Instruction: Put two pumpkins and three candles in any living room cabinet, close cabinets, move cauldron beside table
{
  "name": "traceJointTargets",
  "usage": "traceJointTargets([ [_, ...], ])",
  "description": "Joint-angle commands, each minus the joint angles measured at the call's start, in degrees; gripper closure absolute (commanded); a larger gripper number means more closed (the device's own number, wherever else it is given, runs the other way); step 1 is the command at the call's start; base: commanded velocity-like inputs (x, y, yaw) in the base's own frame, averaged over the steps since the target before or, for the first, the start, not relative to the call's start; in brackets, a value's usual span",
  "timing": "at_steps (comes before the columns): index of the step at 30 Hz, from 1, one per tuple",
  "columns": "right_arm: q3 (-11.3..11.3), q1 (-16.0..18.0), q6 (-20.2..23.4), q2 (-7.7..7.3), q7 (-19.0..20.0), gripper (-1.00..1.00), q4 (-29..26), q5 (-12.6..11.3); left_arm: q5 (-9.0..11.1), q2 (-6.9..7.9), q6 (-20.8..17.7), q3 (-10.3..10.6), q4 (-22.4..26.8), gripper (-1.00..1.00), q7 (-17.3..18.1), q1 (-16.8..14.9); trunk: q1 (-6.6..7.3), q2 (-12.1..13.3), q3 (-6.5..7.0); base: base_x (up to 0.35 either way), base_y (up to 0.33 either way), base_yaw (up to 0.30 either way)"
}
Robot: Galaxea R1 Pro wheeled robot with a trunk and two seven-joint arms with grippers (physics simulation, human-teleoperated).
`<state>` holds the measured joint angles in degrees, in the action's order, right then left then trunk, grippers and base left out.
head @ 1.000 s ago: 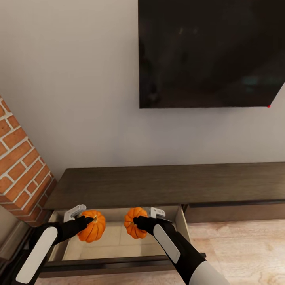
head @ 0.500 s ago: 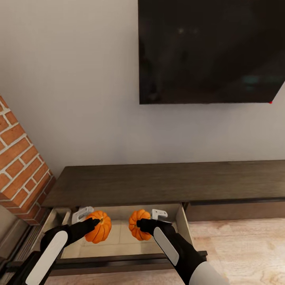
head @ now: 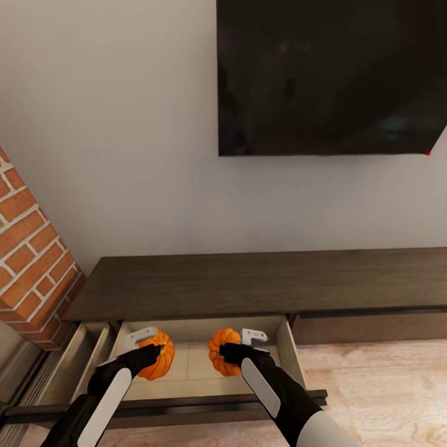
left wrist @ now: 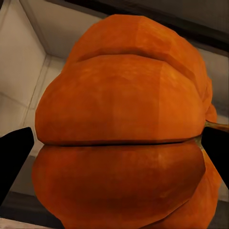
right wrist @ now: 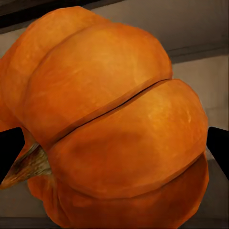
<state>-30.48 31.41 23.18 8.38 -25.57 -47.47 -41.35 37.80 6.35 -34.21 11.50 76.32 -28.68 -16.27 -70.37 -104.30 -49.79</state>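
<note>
Both grippers reach into the open drawer (head: 282, 354) of the long dark-brown cabinet (head: 248, 282), each pinching a bright-orange ribbed pumpkin. From the head view, the left gripper (head: 146, 347) holds the left pumpkin (head: 158, 362) near the drawer's left side, with a pale finger (head: 139, 336) curving over its top; the right gripper (head: 239, 346) clamps the right pumpkin (head: 221, 355) just beside the drawer's middle, the two fruits apart from one another. Whether either pumpkin rests on the pale drawer floor or hangs above it cannot be told. In the left wrist view the left pumpkin (left wrist: 124, 133) sits squarely between two black fingertips (left wrist: 14, 157) pressed to its flanks, a bit of stem showing at one side. In the right wrist view the right pumpkin (right wrist: 114, 129) is gripped the same way, its brown stem (right wrist: 28, 167) lying next to one black fingertip (right wrist: 9, 150). A second, narrower drawer (head: 77, 360) stands open to the left, next to a red brick column (head: 31, 261). Above the cabinet a large black screen (head: 329, 74) hangs on the pale wall (head: 112, 124); no brand, label or writing can be read anywhere. Light wood flooring (head: 385, 391) lies at the right.
</note>
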Motion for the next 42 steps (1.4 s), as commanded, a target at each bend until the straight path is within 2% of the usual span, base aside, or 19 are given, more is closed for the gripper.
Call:
traceJointTargets([
  [1,-0.23,0.05,-0.27,0.01,-1.41,1.00,-0.12,-0.70,0.53,0.03,0.02,0.15,0.04,1.00,-0.59,-0.06,-0.22,-0.44,-0.23,0.000,0.000,0.000],
  [7,-0.28,0.05,-0.88,0.05,-3.06,1.00,-0.09,-0.60,0.40,-0.04,0.02,0.10,-0.03,1.00,-0.59,-0.07,-1.54,-2.85,-1.31,0.000,0.000,0.000],
  [13,-0.28,0.05,-3.27,0.06,-4.17,1.00,-0.01,-0.73,0.39,-0.09,0.02,0.10,-0.03,1.00,-0.59,-0.07,-2.85,-5.26,-2.39,0.000,0.000,0.000],
  [28,-0.23,0.05,-3.73,0.01,-5.45,1.00,0.01,-0.80,0.43,-0.04,0.79,0.10,0.36,1.00,-0.67,-0.01,-2.85,-5.26,-2.39,0.000,0.001,0.000],
  [42,-0.28,0.05,-5.20,-0.29,-4.41,1.00,-0.06,-0.74,0.43,0.06,0.74,0.07,0.23,1.00,-0.68,-0.02,-2.85,-5.26,-2.39,0.042,0.146,0.000],
])
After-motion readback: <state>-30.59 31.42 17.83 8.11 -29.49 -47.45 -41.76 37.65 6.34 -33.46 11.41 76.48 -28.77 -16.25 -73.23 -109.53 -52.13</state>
